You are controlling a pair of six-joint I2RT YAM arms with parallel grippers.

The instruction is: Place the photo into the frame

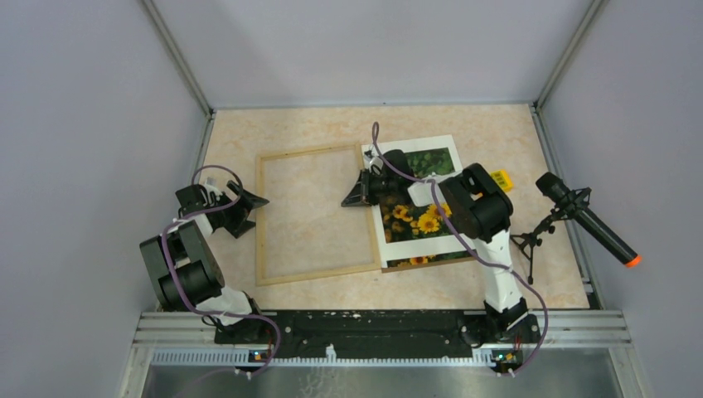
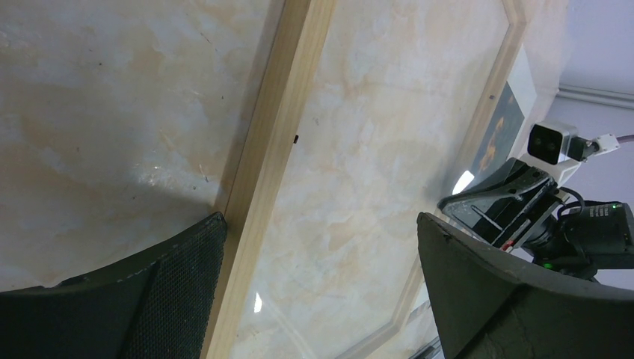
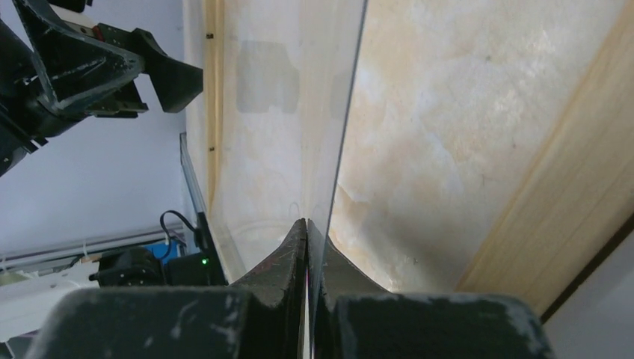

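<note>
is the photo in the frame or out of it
Out. The photo lies beside the frame, and only tabletop shows through the frame's opening.

Beige marbled table (image 1: 332, 294), light wood frame (image 1: 259, 220) lying flat, sunflower photo (image 1: 423, 222) just beside it, microphone stand (image 1: 530, 243) at right

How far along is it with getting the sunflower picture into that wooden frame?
Early. Nothing is placed: the photo lies outside the frame, on its right. In hand: the right gripper pinches the edge of a clear pane; the left gripper hangs open over the frame's left side. Left: putting the photo in.
</note>
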